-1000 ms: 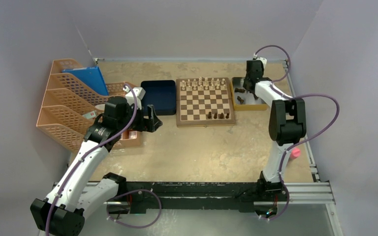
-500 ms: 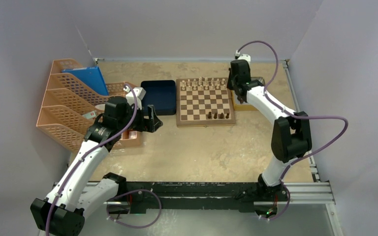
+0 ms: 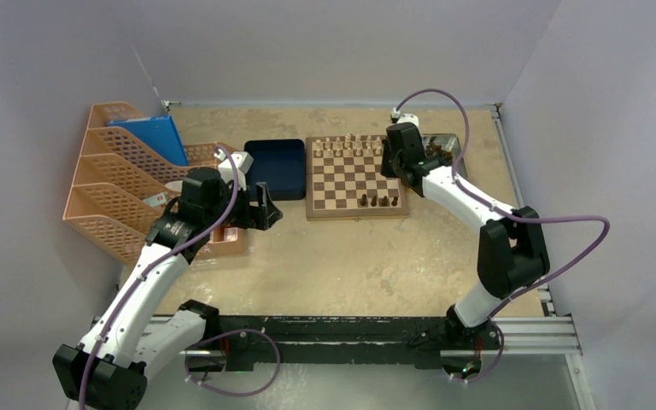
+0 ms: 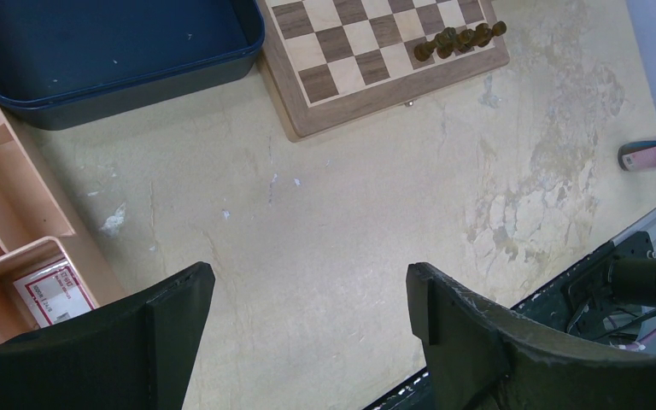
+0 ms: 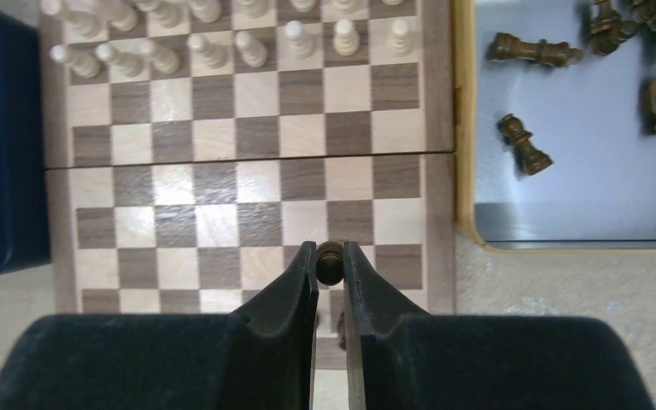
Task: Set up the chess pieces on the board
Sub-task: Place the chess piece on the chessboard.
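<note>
The board (image 3: 342,184) lies at the table's far middle, with light chessmen (image 3: 350,147) in its far rows and a short row of dark chess pieces (image 3: 376,201) on its near edge. My right gripper (image 3: 390,167) hovers over the board's right side, shut on a small dark piece (image 5: 330,259) held between its fingertips above the near squares (image 5: 213,184). More dark pieces (image 5: 523,143) lie loose in the silver tray (image 5: 564,205) to the right. My left gripper (image 4: 307,290) hangs open and empty over bare table, left of the board (image 4: 367,107).
A dark blue tray (image 3: 275,168) touches the board's left edge. Orange file racks (image 3: 128,184) and a small orange box (image 4: 17,213) stand at the left. A pink-capped item (image 4: 653,154) lies near the right rail.
My right arm has swung left from the silver tray to above the board's right side, carrying the dark piece. The left arm has stayed still.
</note>
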Robot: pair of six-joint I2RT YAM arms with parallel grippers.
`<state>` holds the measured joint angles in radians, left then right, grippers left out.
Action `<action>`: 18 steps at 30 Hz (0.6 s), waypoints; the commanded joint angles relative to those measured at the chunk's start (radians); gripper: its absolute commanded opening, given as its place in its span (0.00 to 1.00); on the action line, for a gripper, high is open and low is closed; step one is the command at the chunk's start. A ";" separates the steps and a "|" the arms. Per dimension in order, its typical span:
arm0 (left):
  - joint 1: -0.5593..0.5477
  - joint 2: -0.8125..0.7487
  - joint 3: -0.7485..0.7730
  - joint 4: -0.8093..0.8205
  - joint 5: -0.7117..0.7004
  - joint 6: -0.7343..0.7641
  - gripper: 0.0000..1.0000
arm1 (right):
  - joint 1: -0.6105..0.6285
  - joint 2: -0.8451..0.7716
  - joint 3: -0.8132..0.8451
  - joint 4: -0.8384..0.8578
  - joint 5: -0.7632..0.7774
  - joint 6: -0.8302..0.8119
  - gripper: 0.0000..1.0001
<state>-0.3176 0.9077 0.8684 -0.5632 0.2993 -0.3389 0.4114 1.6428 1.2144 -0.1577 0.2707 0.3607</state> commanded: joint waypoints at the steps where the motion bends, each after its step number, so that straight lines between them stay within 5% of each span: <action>1: -0.006 -0.003 -0.001 0.033 0.010 0.003 0.83 | 0.043 -0.047 -0.020 -0.003 0.022 0.030 0.13; 18: -0.006 -0.006 -0.003 0.031 0.011 0.003 0.83 | 0.029 0.078 -0.020 -0.040 0.111 0.078 0.15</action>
<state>-0.3176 0.9077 0.8684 -0.5632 0.2993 -0.3389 0.4511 1.7351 1.1793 -0.1883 0.3275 0.4160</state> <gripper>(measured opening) 0.832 0.153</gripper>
